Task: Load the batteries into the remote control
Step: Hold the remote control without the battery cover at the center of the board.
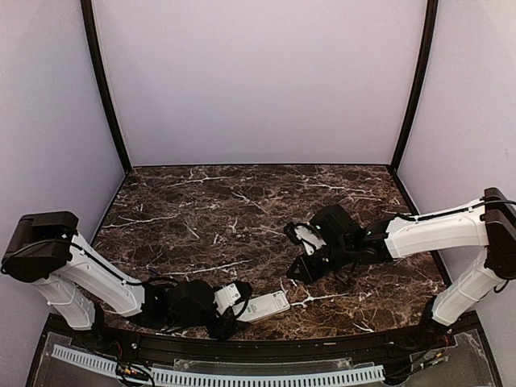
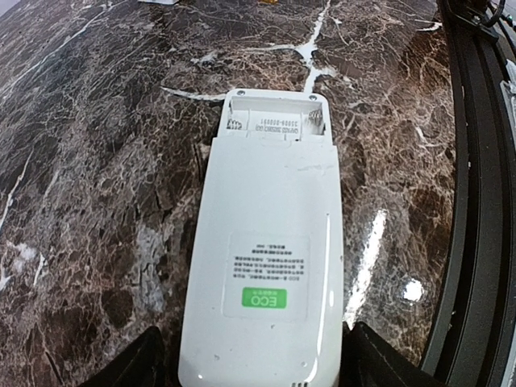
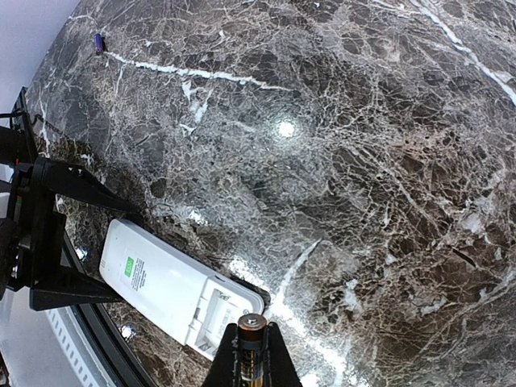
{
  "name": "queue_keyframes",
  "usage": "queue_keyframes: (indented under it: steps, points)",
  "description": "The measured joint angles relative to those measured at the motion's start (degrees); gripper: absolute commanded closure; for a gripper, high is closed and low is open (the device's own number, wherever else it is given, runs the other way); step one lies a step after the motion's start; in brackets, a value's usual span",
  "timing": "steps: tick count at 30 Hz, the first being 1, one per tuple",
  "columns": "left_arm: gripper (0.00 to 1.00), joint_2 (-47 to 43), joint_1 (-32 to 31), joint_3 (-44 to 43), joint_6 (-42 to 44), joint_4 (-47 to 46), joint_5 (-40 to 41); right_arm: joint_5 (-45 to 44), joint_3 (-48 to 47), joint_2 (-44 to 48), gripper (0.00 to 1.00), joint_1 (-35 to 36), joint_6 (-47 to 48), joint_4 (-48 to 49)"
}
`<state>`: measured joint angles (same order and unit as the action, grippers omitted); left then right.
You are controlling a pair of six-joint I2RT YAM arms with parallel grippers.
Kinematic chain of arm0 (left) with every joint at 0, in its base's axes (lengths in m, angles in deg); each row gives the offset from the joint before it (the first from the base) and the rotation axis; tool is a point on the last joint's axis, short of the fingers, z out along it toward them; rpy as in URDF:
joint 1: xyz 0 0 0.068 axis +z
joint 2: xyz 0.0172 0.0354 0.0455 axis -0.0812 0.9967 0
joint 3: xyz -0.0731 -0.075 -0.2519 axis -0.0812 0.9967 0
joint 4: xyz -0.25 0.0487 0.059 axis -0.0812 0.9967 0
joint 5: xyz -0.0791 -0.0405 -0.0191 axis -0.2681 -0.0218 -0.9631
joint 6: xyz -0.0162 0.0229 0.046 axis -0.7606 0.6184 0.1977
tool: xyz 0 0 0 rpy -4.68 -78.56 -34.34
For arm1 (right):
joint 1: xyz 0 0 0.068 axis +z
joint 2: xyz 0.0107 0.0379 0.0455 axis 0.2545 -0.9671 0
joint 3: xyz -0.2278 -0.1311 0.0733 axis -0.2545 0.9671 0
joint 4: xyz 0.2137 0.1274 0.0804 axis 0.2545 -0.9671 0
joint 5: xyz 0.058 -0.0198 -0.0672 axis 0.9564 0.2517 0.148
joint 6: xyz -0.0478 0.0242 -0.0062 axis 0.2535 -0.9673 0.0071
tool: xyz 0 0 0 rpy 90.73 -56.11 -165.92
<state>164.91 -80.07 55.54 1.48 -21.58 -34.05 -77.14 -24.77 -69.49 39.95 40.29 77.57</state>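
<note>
left gripper (image 1: 235, 310) closes on remote (image 1: 268, 305), back up, at near table (image 1: 242, 201) edge; bay (image 2: 274, 117) at its right end uncovered; right gripper (image 1: 300, 270) pinches battery (image 3: 251, 343) close by bay

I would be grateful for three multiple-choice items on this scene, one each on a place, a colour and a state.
1. Where is the remote control?
A. by the table's near edge, between the left gripper's fingers
B. against the far wall
C. at the table's middle

2. What colour is its ECO sticker?
A. red
B. green
C. blue

3. How is its battery compartment?
A. cover on
B. holding two batteries
C. open, no battery inside

Answers:
1 A, black fingers flank it near the edge.
2 B, the left wrist view shows green.
3 C, bare contacts show, and the right gripper holds a battery.
</note>
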Motion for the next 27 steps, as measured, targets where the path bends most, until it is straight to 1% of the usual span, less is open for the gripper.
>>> queue_keyframes:
  steps: [4, 7, 12, 14, 16, 20, 23, 27]
  points:
    - [0.38, 0.4, 0.0, 1.2, 0.4, -2.9, -0.6, 0.0, 0.1, 0.0, 1.0, 0.0, -0.1, 0.0]
    - [0.49, 0.4, 0.0, 1.6, 0.4, -3.7, -1.3, 0.0, 0.4, 0.0, 1.0, 0.0, -0.3, 0.0]
    - [0.59, 0.6, 0.1, 1.8, 0.4, -4.6, -2.3, -0.4, 0.7, 0.0, 1.0, 0.2, -0.9, 0.0]
    - [0.68, 0.8, 0.1, 1.8, 0.4, -4.9, -2.4, -0.9, 0.7, 0.0, 1.0, 0.6, -1.4, 0.1]
    - [0.73, 1.0, 0.1, 1.7, 0.4, -5.2, -2.4, -2.1, 0.9, 0.0, 1.0, 1.8, -2.0, 0.8]
    - [0.8, 1.5, -0.2, 1.4, 0.4, -5.3, -2.2, -5.9, 2.9, 0.6, 1.0, 6.7, -3.9, 4.6]
    - [0.82, 1.5, -0.3, 1.4, 0.4, -5.4, -2.1, -8.7, 4.2, 0.7, 1.0, 9.4, -4.9, 6.8]
    - [0.83, 1.5, -0.3, 1.4, 0.4, -5.4, -1.9, -12.0, 4.7, 0.6, 1.0, 10.4, -5.2, 8.7]
